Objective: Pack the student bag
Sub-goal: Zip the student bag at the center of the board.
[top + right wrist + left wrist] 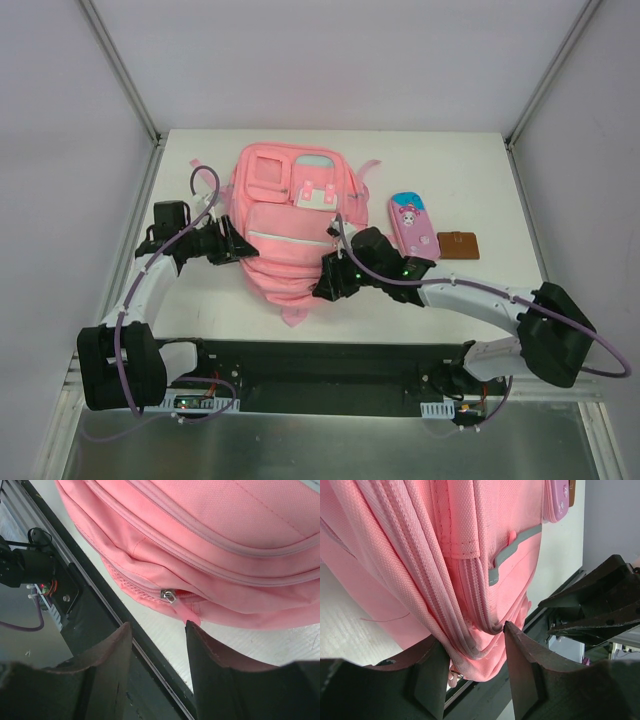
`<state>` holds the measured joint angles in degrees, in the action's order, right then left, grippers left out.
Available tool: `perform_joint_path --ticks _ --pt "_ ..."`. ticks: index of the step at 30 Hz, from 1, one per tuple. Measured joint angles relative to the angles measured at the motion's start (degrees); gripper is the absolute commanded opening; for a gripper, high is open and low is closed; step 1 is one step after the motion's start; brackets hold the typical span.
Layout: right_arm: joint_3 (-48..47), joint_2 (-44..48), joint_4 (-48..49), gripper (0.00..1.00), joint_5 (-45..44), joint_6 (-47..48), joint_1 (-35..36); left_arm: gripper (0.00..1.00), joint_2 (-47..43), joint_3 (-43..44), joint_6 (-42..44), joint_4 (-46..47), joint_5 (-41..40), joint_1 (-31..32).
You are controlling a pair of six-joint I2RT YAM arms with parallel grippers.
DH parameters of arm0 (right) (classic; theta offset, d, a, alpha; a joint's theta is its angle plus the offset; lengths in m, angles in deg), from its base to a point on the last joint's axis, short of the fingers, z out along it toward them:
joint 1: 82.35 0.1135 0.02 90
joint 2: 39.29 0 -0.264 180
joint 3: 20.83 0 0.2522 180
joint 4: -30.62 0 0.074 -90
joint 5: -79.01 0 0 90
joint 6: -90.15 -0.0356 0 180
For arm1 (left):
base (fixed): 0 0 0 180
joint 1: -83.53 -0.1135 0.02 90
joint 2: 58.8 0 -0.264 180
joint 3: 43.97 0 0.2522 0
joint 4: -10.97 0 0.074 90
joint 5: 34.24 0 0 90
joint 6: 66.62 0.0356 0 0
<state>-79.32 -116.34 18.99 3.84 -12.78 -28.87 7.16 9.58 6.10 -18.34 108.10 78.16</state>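
Packing's barely started, tbh

Big pink fabric backpack (pixel 290 235) lies flat mid-table and looks zipped. The pink cartoon pencil case (pixel 413 224) and brown wallet (pixel 458 245) are beside it, unpacked. Left gripper (pixel 472 635) gapes around a bag fold; right gripper (pixel 157 625) gapes near the zip pull (pixel 170 596).

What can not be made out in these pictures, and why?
- Inside of the student bag: hidden in every view by its own fabric.
- left claw, left wrist view: bag fabric lies between its fingers, but contact is unclear.
- pencil case, left wrist view: cut off by the top edge.
- brown wallet, left wrist view: cut off by the top edge.
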Motion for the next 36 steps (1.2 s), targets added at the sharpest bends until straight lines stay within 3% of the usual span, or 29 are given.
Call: perform_joint_path --ticks 11,16,23,26,36 --pt "0.00 -5.70 0.55 0.47 0.96 0.22 -0.02 0.43 0.00 -0.11 0.07 0.02 0.46 0.00" --pt "-0.02 -5.22 0.09 0.53 -0.59 1.51 -0.02 0.43 0.00 -0.15 0.20 0.09 0.66 0.00" --pt "-0.02 -3.23 -0.98 0.49 -2.19 3.06 -2.01 0.43 0.02 -0.15 0.20 0.24 1.18 0.00" --pt "-0.04 -4.04 -1.18 0.45 -0.94 3.13 -2.40 0.42 0.02 -0.15 0.20 0.24 1.18 0.00" --pt "0.00 -5.03 -0.09 0.46 3.96 -1.18 -0.42 0.42 0.00 -0.15 0.22 0.24 1.20 0.00"
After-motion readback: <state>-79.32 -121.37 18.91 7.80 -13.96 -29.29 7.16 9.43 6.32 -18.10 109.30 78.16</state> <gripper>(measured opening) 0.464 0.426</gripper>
